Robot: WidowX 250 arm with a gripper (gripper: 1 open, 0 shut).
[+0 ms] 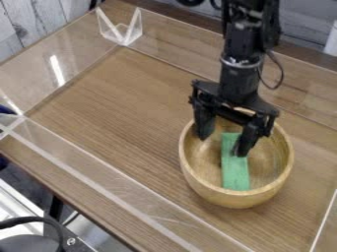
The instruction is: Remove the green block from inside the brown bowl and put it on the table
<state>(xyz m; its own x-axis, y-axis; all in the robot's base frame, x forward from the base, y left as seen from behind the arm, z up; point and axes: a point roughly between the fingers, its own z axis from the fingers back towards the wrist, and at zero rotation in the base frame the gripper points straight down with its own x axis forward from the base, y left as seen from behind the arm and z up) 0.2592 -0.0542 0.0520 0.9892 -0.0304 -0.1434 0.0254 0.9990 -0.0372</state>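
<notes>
camera view shows the table, brown wood grain, fenced by low clear acrylic walls, with pale planking behind its far edge. the brown bowl sits near the right side. the green block lies flat inside it. the gripper points down into the bowl, jaws spread wide on either side of the block's far end, holding nothing.

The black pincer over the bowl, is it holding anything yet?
Nothing is held. The black pincer stands open inside the round tan wooden bowl, straddling the flat green block.
</notes>
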